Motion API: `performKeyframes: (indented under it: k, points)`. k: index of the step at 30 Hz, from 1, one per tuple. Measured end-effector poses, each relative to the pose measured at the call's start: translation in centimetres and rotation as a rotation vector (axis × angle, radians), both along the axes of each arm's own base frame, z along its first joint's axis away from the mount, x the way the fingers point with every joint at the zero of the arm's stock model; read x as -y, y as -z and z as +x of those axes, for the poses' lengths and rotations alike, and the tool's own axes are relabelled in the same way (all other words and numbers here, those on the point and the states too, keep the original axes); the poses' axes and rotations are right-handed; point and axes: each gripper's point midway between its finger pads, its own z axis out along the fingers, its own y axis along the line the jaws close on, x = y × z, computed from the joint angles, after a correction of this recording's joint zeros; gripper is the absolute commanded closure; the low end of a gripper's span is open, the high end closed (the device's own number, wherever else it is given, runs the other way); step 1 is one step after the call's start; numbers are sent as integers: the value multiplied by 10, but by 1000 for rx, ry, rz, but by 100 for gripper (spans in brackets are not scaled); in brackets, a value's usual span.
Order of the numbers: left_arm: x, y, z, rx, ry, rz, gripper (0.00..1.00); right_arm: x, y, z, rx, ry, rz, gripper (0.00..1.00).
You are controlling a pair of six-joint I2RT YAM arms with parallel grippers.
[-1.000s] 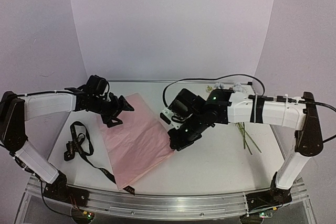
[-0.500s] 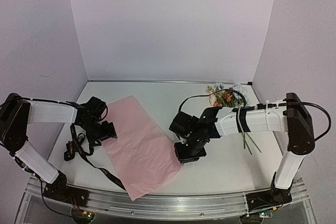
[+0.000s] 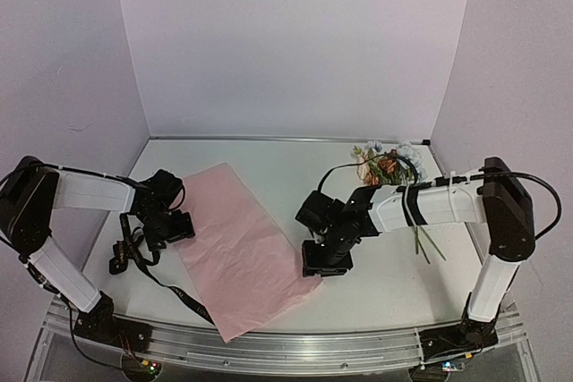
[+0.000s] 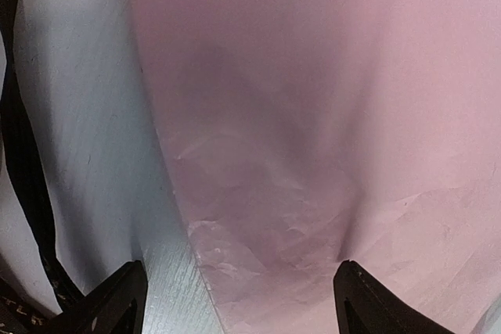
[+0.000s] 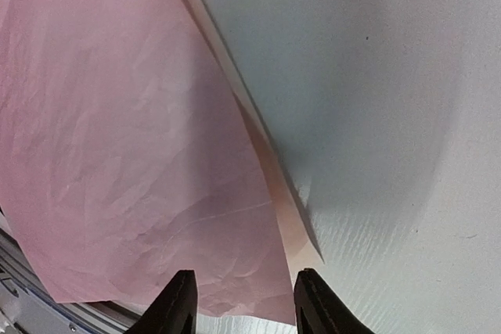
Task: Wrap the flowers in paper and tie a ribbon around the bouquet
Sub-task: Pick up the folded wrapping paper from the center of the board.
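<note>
Paper point(image 3: 246, 243) now lies flat by the counter's point(image 3: 269, 163) front edge. Right claw point(image 5: 244, 303) has just parted, half wide, empty over its right corner; left claw point(image 4: 235, 303) wide at its left edge. Flowers point(image 3: 387, 163) wait at back right corner: spreading seems done.

Soft even light, gentle shadows, mild blur.

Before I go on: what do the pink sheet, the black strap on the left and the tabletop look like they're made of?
The pink sheet looks like thin, matte, tissue-like paper: it lies flat with fine creases and crumples. The black ribbon seems to be limp woven fabric, lying in loose loops, with small gold print. The table looks hard and white with a faint streaked grain, possibly painted wood or laminate; I cannot tell which.
</note>
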Motion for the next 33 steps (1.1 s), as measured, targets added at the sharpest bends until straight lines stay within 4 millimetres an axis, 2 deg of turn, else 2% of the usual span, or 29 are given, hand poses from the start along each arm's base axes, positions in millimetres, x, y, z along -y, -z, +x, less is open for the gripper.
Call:
performKeyframes:
  k: [5,10,20,33]
  points:
    - [0,0,6,11,9,13,15,4,5,3,-26,44,14,62]
    - [1,0,11,19,14,20,15,3,8,6,-35,79,36,60]
    - [1,1,13,21,19,27,15,23,29,-1,-74,133,-7,56]
    - [1,1,15,22,26,30,15,23,29,-6,-103,221,47,65]
